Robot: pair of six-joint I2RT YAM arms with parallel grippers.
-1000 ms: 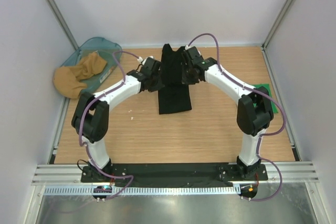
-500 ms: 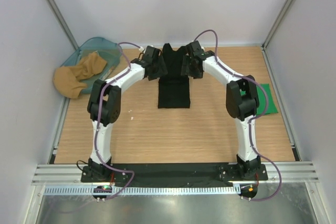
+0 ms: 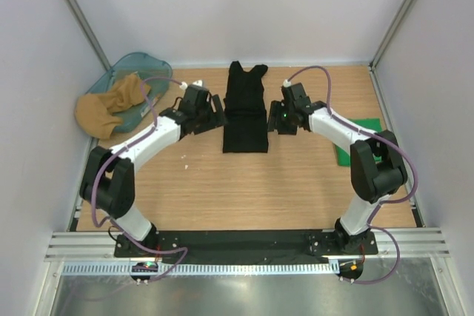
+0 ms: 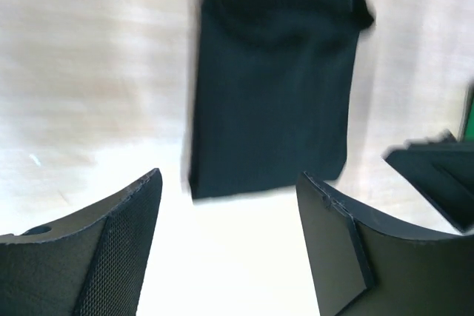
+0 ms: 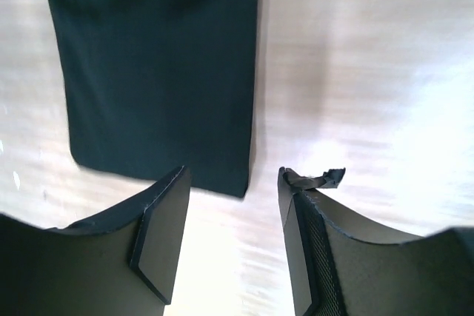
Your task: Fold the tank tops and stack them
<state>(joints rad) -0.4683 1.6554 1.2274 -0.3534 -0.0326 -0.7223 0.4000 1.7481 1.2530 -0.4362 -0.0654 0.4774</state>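
Table: pale wood, walled in by white panels on three sides, with both arm bases bolted along the near edge.
Left arm: white and black, reaching from the near left corner toward the middle of the table.
Right arm: bent the other way, reaching in from the right.
Black tank top: lying flat at the far middle of the table as a long narrow strip, straps toward the far wall, straight hem toward the arms.
Bin: teal, see-through, in the far left corner.
Tan cloth: bunched up, spilling over the bin's near edge.
Green tank top: at the right side of the table, mostly hidden under the right arm, well apart from the black one.
Left gripper: fingers spread with nothing between them, just beside the black top's left edge.
Right gripper: fingers also spread and empty, just beside the black top's right edge, above its near corner.
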